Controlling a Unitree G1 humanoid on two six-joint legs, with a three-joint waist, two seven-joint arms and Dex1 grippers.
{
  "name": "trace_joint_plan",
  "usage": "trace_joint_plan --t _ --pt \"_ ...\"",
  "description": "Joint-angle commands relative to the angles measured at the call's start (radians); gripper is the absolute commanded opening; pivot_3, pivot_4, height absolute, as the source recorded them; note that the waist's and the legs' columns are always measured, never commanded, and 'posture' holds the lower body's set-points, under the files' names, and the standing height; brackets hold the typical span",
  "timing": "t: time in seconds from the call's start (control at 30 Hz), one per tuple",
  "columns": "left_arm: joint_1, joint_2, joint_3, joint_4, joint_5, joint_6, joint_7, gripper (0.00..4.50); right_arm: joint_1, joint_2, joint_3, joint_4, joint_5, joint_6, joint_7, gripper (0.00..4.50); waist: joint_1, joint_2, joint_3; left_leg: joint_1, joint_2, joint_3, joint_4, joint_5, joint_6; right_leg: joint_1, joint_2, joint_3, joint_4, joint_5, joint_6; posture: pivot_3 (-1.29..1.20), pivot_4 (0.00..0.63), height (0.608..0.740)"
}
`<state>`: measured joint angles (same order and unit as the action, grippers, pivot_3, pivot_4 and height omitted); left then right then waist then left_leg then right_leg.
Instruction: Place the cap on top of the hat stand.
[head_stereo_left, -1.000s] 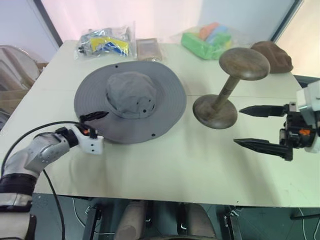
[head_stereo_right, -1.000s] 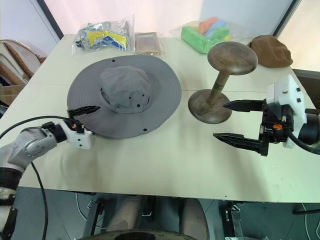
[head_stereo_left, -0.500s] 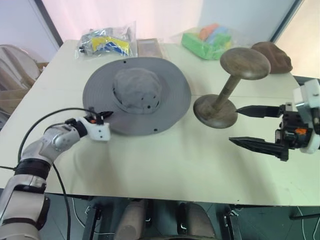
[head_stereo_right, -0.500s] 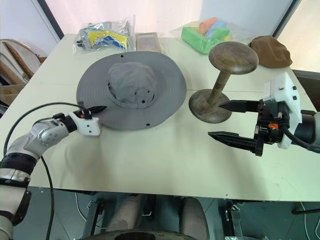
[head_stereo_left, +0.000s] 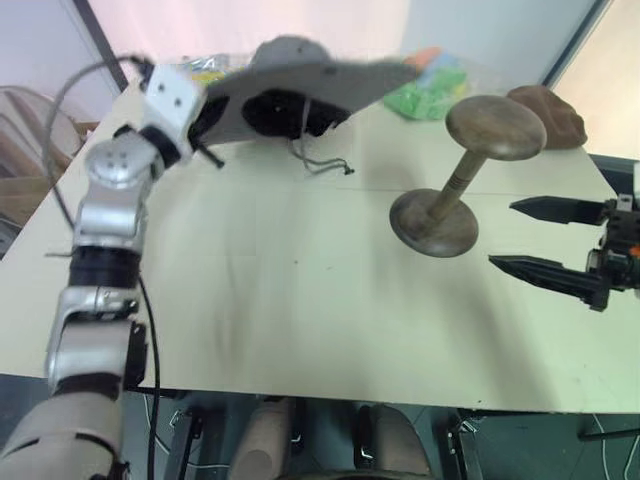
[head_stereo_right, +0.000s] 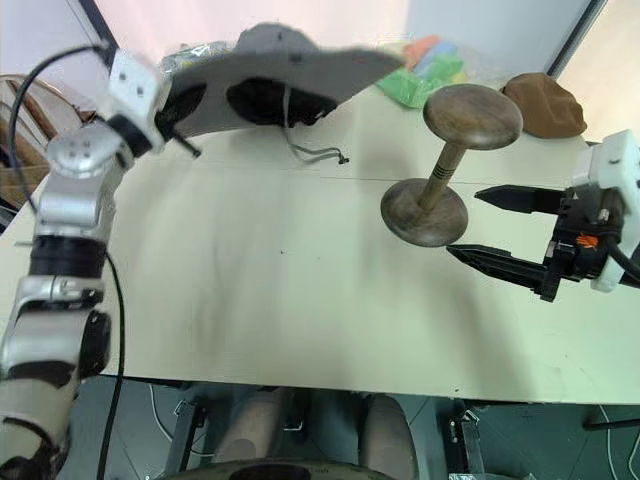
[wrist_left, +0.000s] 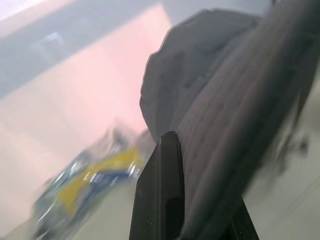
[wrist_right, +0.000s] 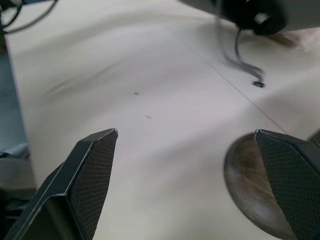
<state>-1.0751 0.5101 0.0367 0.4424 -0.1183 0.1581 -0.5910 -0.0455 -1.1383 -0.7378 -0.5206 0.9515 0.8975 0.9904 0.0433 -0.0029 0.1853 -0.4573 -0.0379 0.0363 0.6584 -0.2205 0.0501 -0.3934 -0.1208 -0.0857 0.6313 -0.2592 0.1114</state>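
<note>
Left eye view: cap (head_stereo_left: 300, 85) aloft over the table's far-left part, clear of the surface, pinched by its brim edge in the left gripper (head_stereo_left: 205, 125). Fingers pressed tight on the brim fabric; left wrist view confirms it, one black finger (wrist_left: 162, 195) lying flat against the ribbed grey brim. Edge grip apparently chosen because the brim is the only thin part two narrow fingers can close on.

Brim held roughly level, tipped a little, stretching from the gripper toward the table's right side. Crown bulging upward, dark opening facing down toward the table. Long axis running left to right, free edge of the brim pointing at the hat stand (head_stereo_left: 460, 170). Chin cord (head_stereo_left: 322, 165) dangling from the underside, its end just above or brushing the table; cannot tell which. Opening-down attitude suits dropping over the dome, judged from the pose alone.

Hat stand upright near the table's right edge, disc base flat, stem leaning slightly, domed top well apart from the cap. Cap not yet over it.

Right gripper (head_stereo_right: 505, 230) raised beside the stand, near the height of its top, fingers spread wide, holding nothing, likely waiting to steady the stand or the brim.

Small brown cap (head_stereo_left: 548, 110) at the far-right corner; green packet (head_stereo_left: 435, 90) and yellow-blue bag (wrist_left: 85, 190) along the far edge.
</note>
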Motion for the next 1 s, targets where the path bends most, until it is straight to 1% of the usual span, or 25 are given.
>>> trace_joint_plan --t 0.03,0.13,0.23,0.43,0.53,0.63,0.8,0.87,0.93,1.0 --pt "-0.155 -0.042 0.023 0.010 -0.036 -0.019 0.004 0.07 -0.004 0.000 -0.074 0.021 -0.009 -0.017 0.001 4.50 -0.003 0.000 0.000 -0.002 0.000 0.000 0.003 -0.001 0.001 -0.001 0.000 0.000 0.000 0.000 0.000 0.00 0.150 0.735" --pt "-0.255 -0.114 -0.003 0.022 -0.047 -0.059 -0.027 0.07 0.015 -0.007 -0.139 0.049 -0.024 -0.006 0.012 4.50 -0.004 0.000 0.000 -0.003 0.000 0.001 0.006 -0.002 0.004 0.000 0.001 0.000 -0.001 0.000 0.001 0.00 0.150 0.735" --pt "-0.278 -0.173 -0.035 -0.021 -0.055 -0.085 -0.069 0.07 0.041 -0.004 -0.212 0.065 -0.031 0.013 0.021 4.50 -0.002 0.000 0.000 -0.003 0.000 0.001 0.006 -0.002 0.004 0.000 0.001 0.000 -0.001 0.000 0.001 0.00 0.150 0.735" --pt "-0.157 -0.223 -0.148 -0.139 0.001 -0.209 -0.153 0.07 0.100 0.032 -0.322 0.034 -0.011 0.055 0.010 4.50 -0.004 0.001 -0.001 -0.002 0.001 0.001 0.006 -0.002 0.004 0.000 0.000 0.001 0.000 0.001 0.001 0.00 0.150 0.735" --pt "-0.082 -0.239 -0.222 -0.124 0.070 -0.359 -0.172 0.07 0.124 0.051 -0.350 0.018 -0.005 0.065 -0.003 4.50 -0.004 0.002 -0.001 -0.002 0.001 0.001 0.005 -0.002 0.004 -0.001 -0.001 0.002 0.000 0.001 0.000 0.00 0.150 0.735" --pt "-0.046 -0.234 -0.287 -0.063 0.169 -0.549 -0.162 0.07 0.145 0.061 -0.368 0.012 -0.007 0.070 -0.007 4.50 -0.003 0.002 -0.001 -0.003 0.001 0.001 0.005 -0.002 0.004 -0.001 -0.001 0.002 0.000 0.001 0.000 0.00 0.150 0.735" --pt "-0.044 -0.185 -0.381 0.112 0.362 -0.854 -0.093 0.07 0.200 0.065 -0.411 0.013 -0.016 0.077 0.015 4.50 -0.001 0.002 -0.001 -0.003 0.000 0.001 0.005 -0.003 0.005 -0.002 -0.002 0.002 -0.001 0.001 -0.001 0.00 0.150 0.735" --pt "-0.059 -0.180 -0.397 0.177 0.398 -0.920 -0.068 0.07 0.250 0.070 -0.445 0.014 -0.040 0.077 0.038 4.50 0.000 0.001 -0.001 -0.004 0.000 0.001 0.005 -0.003 0.005 -0.002 -0.002 0.002 -0.001 0.001 -0.001 0.00 0.150 0.735" --pt "-0.070 -0.185 -0.410 0.233 0.427 -0.967 -0.045 0.07 0.329 0.096 -0.533 0.014 -0.056 0.095 0.070 4.50 0.003 0.001 -0.001 -0.005 0.000 0.001 0.005 -0.003 0.005 -0.002 -0.002 0.001 -0.001 0.001 -0.001 0.00 0.150 0.735" --pt "-0.075 -0.187 -0.423 0.271 0.455 -1.014 -0.027 0.07 0.378 0.115 -0.594 0.015 -0.052 0.105 0.083 4.50 0.006 0.001 0.000 -0.005 0.000 0.001 0.005 -0.004 0.006 -0.003 -0.002 0.001 -0.001 0.001 0.000 0.00 0.150 0.735"
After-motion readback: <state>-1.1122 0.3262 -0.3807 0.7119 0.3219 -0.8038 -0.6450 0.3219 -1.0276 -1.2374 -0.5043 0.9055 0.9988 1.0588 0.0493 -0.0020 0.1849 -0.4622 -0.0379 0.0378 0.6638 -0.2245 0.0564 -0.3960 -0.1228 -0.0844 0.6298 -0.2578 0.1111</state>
